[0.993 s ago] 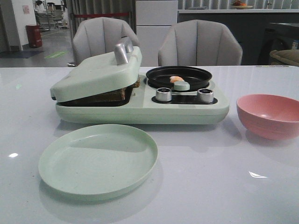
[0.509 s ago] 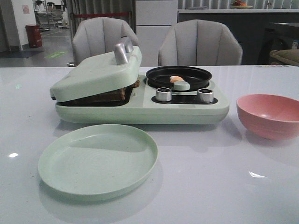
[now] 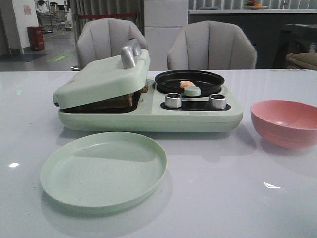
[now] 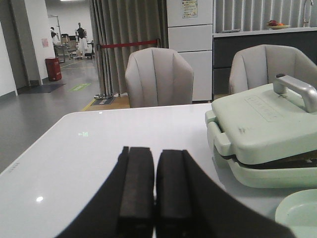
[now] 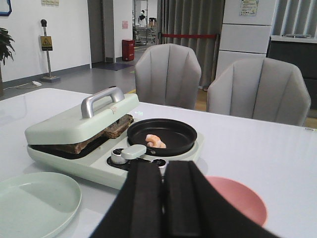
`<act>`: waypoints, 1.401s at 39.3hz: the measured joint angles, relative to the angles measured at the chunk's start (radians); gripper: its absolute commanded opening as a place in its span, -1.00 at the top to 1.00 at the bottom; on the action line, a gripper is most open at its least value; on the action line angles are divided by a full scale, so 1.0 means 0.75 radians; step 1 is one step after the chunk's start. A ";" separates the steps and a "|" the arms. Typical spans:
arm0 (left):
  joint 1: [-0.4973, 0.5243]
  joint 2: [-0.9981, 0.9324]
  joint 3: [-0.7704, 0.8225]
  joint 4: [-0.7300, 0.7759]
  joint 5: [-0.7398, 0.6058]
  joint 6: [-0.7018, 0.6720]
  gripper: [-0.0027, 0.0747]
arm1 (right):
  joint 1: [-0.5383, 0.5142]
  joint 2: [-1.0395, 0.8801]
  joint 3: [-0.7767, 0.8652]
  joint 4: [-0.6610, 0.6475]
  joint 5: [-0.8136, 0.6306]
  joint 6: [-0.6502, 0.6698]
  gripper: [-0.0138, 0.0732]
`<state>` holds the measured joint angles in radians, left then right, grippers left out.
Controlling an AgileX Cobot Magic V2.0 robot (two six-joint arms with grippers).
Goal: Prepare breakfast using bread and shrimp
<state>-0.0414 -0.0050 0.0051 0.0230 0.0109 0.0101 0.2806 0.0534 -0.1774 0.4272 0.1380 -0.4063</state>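
On the left, the left pincer (image 4: 154, 198) hangs closed and empty above the table (image 3: 208, 188), well apart from the press lid (image 3: 104, 77). The bread (image 3: 116, 101) is clamped under that lid, which sits tilted; lifting by the handle (image 3: 130, 53) off-centre could drag a slice out. The green plate (image 3: 104, 168) waits in front. Further right, the shrimp (image 3: 186, 84) lies in the black pan (image 3: 189, 81); small and curled, it could slip. The right pincer (image 5: 163, 198) is also closed, holding nothing, near the pink bowl (image 3: 286, 121), which it could knock.
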 measured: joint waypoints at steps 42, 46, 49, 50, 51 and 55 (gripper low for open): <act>0.000 0.000 0.000 0.000 0.000 0.000 0.64 | -0.027 0.000 0.006 -0.092 0.003 0.066 0.34; 0.000 0.000 0.000 0.002 0.000 0.000 0.64 | -0.093 0.000 0.006 -0.263 0.003 0.241 0.34; 0.000 0.000 0.000 0.002 0.000 0.000 0.64 | -0.129 0.000 0.008 -0.409 0.003 0.392 0.34; 0.000 0.000 0.000 0.002 0.000 0.000 0.64 | -0.136 -0.003 0.011 -0.450 0.003 0.446 0.34; 0.000 0.000 0.000 0.002 0.000 0.000 0.64 | -0.139 -0.005 0.016 -0.503 0.003 0.486 0.34; 0.000 0.000 0.000 0.002 0.000 0.000 0.64 | -0.141 -0.040 0.047 -0.673 -0.006 0.656 0.34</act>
<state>-0.0414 -0.0050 0.0051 0.0247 0.0109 0.0101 0.1746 0.0233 -0.1419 -0.0775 0.1338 0.0854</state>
